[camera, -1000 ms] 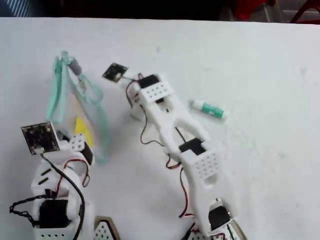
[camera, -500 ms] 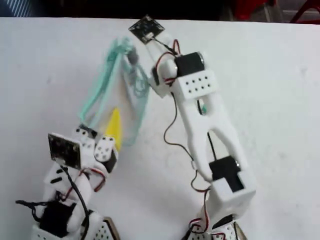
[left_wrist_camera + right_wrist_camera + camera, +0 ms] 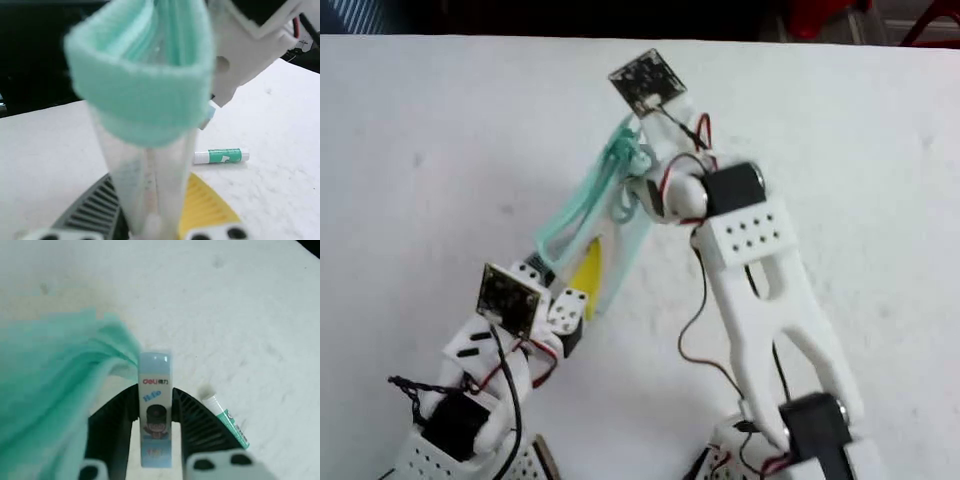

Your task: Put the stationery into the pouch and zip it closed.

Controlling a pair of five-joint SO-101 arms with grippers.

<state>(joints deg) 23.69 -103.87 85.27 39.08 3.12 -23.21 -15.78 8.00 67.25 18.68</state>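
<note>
- Left gripper [image 3: 150, 200] was clamped on the lower end of the pouch [image 3: 600, 215], one grey jaw and one yellow jaw pinching the clear walls together. Judged purpose: to hold the pouch out with its mouth at the far end, presented to the right arm for loading.
- The pouch ran at a slant from the left gripper up toward the right arm's wrist. Whether its base touched the table [image 3: 840, 130] could not be told.
- Pouch looks: clear plastic body with a soft teal band round the rim. The mouth gaped open and the zip was not yet drawn. Contents could not be read through the walls.
- Right gripper [image 3: 155, 390] was closed on the eraser [image 3: 155, 415], black jaws pressing its two long sides, with the free end poking past the tips. It was held lengthwise, likely so it would enter the narrow mouth end-first.
- Eraser looks: a small block in a pale blue printed sleeve. It sat just beside the teal rim, apparently outside it. Touching or apart could not be told.
- Glue stick [image 3: 221, 156], white with a green label, lay flat on the table on the right arm's side of the pouch. It was apart from the pouch and not yet packed.
- Judgement: eraser insertion was the step in hand, with the glue stick and the zipping left to do. Risk: the soft rim may fold under the eraser's tip.
</note>
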